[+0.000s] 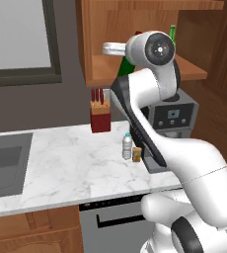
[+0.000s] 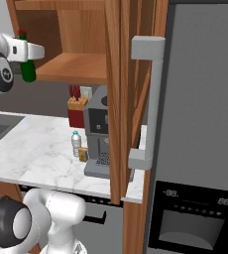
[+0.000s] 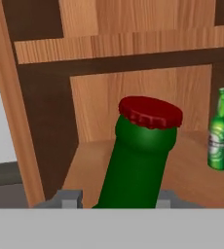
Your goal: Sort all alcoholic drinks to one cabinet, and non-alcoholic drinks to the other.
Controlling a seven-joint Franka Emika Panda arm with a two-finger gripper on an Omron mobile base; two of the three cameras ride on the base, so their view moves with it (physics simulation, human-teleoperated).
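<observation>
The arm was raised high in front of the wide wall cabinet [image 1: 150, 74], and its end effector [image 3: 118, 199] was pinching the darker green bottle with the red cap [image 3: 139, 160], one finger [image 3: 67, 198] on each side of the glass high on the body. In the hand view the bottle leaned slightly, its cap towards the open cabinet, with the lighter shelf floor [image 3: 182, 165] behind it. From the right base view the same bottle [image 2: 27, 67] hung just in front of the shelf's outer edge, at about the level of the shelf floor [image 2: 76, 67]; I could not tell whether it touched the wood. The bright green bottle with the pale label [image 3: 221, 131] stood upright on that shelf, off to one side and well apart from the held one; in the left base view only its neck [image 1: 172, 32] peeked above the arm's big joint. Down on the marble bench [image 1: 71, 163] the small clear water bottle with the blue cap [image 1: 128, 146] stood upright, just beside a small orange-brown item [image 1: 137, 154] and close to the base of the grey coffee machine [image 1: 177, 116]. A red knife block [image 1: 100, 114] sat further back against the wall, and the sink [image 1: 4, 165] lay at the far left end of the bench
</observation>
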